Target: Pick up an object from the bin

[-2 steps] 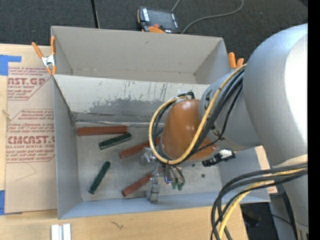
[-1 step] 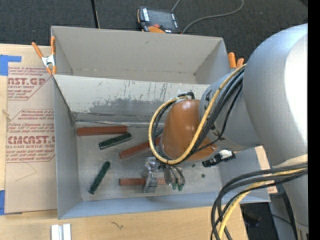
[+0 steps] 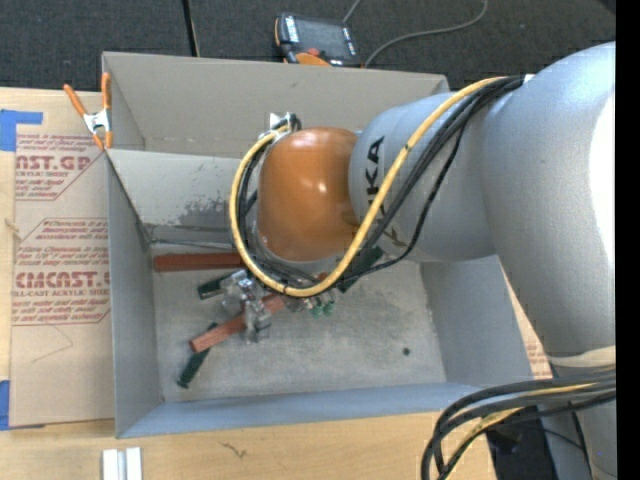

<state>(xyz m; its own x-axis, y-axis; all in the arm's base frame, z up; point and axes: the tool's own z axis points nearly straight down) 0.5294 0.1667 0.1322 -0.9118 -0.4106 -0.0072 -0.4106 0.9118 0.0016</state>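
Fingers (image 3: 256,316) of the gripper (image 3: 250,310) are down near the bin floor, but I cannot tell whether they are spread or closed, as the metal parts bunch together under the wrist. The grey arm (image 3: 500,188) reaches in from the right, with yellow and black cables (image 3: 238,203) looped round its orange cover (image 3: 305,203). In the grey metal bin (image 3: 130,298), a long reddish-brown strip (image 3: 195,262) lies along the foot of the back-left wall. A shorter reddish-brown flat stick (image 3: 218,335) lies slanted on the left of the floor, and its upper right end meets the gripper — the nearest thing to it. One dark green piece (image 3: 190,370) lies just beside the stick's lower end. Another dark green bit (image 3: 212,288) sits just left of the gripper. A small green scrap (image 3: 321,309) lies under the wrist's right side, and a dark speck (image 3: 405,350) is well apart to the right.
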